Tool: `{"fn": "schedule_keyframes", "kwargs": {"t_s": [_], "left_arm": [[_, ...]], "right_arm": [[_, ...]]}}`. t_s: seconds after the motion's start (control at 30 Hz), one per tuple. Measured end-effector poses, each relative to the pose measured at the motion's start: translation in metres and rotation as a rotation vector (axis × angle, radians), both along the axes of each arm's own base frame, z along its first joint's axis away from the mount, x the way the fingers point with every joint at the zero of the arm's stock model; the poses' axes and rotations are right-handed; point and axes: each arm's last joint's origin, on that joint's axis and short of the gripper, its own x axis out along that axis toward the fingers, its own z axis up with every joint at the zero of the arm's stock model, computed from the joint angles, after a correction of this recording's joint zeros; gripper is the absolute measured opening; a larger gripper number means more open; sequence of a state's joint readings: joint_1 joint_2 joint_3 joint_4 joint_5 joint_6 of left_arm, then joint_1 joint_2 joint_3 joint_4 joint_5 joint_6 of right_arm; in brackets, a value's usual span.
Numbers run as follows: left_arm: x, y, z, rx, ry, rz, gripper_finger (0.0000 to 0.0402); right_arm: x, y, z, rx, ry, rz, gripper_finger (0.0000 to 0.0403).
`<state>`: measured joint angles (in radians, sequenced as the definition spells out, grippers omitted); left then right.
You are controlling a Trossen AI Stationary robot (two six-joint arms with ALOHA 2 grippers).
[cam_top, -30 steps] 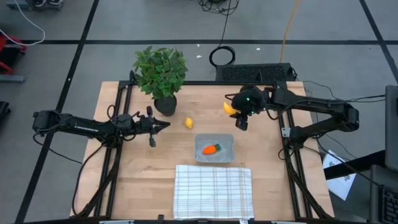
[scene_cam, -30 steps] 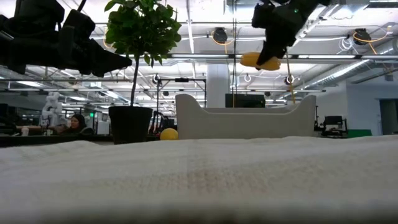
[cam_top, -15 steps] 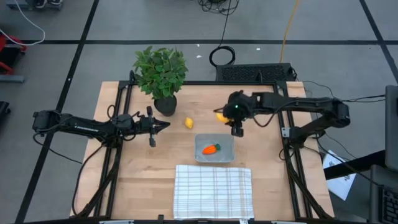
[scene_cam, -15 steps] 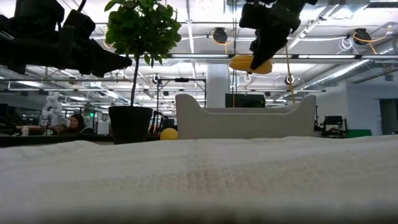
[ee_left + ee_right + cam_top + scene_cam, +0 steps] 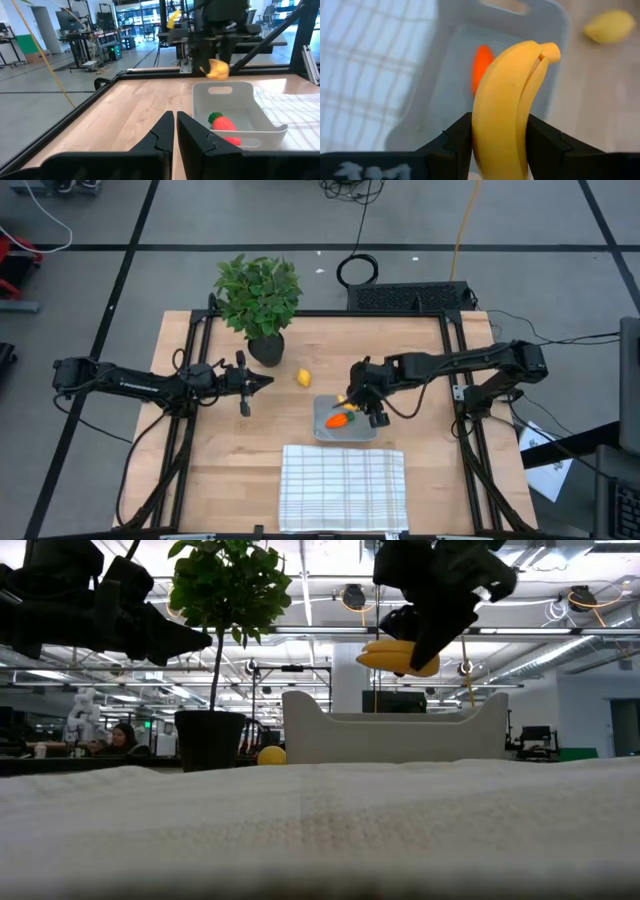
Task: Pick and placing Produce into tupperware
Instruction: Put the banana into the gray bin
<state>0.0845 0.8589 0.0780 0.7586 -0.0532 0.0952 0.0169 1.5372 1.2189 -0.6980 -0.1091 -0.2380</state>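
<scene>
Nearest the table's front edge a cloth [image 5: 343,487] is spread; just behind it sits the tupperware [image 5: 324,431], the carrot [image 5: 339,420] already inside. The banana [image 5: 398,655] is pinched between the right gripper [image 5: 362,406] fingers, above the tupperware's far rim. It should be lowered clear of the carrot before release. Farther back lies the lemon [image 5: 303,377]; the left gripper [image 5: 262,381] is closed, empty, toward the left edge.

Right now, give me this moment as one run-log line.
right gripper: jaws shut on banana, above tupperware | carrot: in tupperware | lemon: on table | left gripper: shut, waiting
</scene>
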Motion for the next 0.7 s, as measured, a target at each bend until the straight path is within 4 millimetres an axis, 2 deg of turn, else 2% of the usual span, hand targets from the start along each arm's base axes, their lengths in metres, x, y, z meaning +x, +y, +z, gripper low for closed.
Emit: {"fn": "schedule_keyframes", "kwargs": {"t_s": [0.23,0.4,0.7], "left_arm": [[0.000,0.000,0.000,0.000,0.000,0.000,0.0026],[0.000,0.000,0.000,-0.004,-0.001,0.000,0.0026],[0.000,0.000,0.000,-0.029,-0.004,0.000,0.0026]], "right_arm": [[-0.004,0.013,-0.020,-0.027,-0.020,0.099,0.0139],[-0.006,0.016,-0.039,-0.030,-0.058,0.114,0.0139],[-0.009,0.022,-0.054,-0.030,-0.105,0.137,0.0139]]}}
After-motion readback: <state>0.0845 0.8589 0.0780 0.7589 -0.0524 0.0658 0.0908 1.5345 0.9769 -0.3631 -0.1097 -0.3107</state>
